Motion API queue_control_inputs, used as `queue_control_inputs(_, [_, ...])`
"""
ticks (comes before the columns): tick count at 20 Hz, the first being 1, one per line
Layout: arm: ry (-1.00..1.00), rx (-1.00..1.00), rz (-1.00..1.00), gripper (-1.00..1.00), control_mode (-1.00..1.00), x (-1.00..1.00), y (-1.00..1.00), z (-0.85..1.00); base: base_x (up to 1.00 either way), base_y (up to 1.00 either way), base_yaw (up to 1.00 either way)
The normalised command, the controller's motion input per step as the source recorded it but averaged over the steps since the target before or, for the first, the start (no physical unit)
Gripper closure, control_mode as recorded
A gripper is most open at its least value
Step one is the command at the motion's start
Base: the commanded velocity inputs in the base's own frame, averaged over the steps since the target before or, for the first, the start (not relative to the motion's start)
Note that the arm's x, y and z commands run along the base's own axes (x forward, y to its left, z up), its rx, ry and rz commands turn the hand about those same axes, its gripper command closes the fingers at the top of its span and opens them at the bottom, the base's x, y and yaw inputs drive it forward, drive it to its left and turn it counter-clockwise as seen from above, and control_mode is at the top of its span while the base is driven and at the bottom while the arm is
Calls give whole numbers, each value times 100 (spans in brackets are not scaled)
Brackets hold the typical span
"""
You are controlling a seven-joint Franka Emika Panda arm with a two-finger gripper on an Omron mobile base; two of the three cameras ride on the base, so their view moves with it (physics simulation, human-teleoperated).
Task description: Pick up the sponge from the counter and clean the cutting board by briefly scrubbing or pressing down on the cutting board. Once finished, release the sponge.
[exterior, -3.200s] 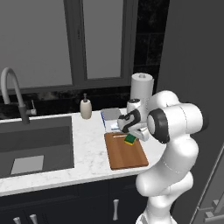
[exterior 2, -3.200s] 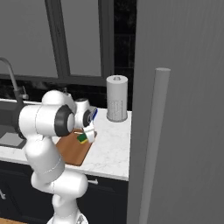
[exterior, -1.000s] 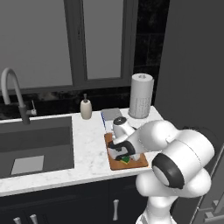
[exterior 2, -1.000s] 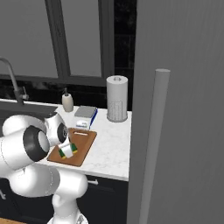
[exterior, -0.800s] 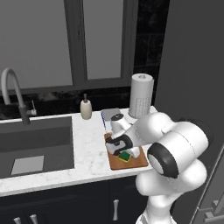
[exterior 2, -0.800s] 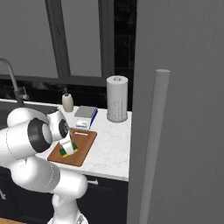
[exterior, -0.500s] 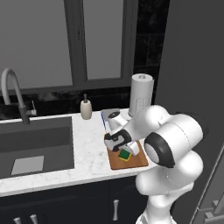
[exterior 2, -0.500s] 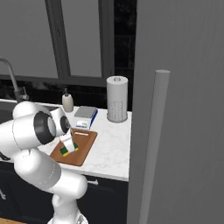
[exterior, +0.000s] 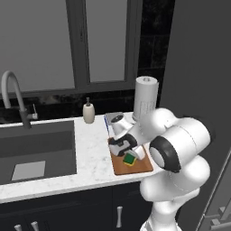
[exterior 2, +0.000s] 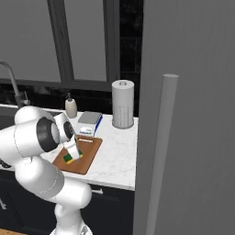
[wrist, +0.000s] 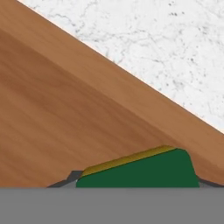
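Sponge (exterior: 130, 159) sits in the gripper (exterior: 132, 156), pinched at its two short sides, green face toward the camera on the hand, right down on the cutting board (exterior: 143, 165). It looks light and squashy, so I'd guess a side grip over the yellow base holds best. White bench (exterior: 92, 153) lies just beyond the board's edge.

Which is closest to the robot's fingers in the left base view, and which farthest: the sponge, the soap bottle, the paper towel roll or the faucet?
1. Sponge, right at the gripper, on the cutting board.
2. Paper towel roll, behind, against the wall.
3. Soap bottle, back left; nearly tied with the roll.
4. Faucet, far left over the sink.
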Motion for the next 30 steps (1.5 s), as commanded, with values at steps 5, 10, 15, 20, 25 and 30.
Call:
queue_control_inputs(5, [-2, 0, -4, 100, -100, -52, -90, -64, 0, 0, 0])
queue_control_inputs(10, [1, 0, -5, 100, -100, -52, -97, -47, 0, 0, 0])
queue_control_inputs(15, [0, 0, -2, 100, -100, -67, -100, -46, 0, 0, 0])
queue_control_inputs(20, [-4, 0, 0, 100, -100, -81, -78, -70, 0, 0, 0])
queue_control_inputs(25, [-6, 0, -1, 100, -100, -68, -72, -86, 0, 0, 0])
queue_control_inputs(30, [0, 0, -14, 100, -100, 14, -45, -40, 0, 0, 0])
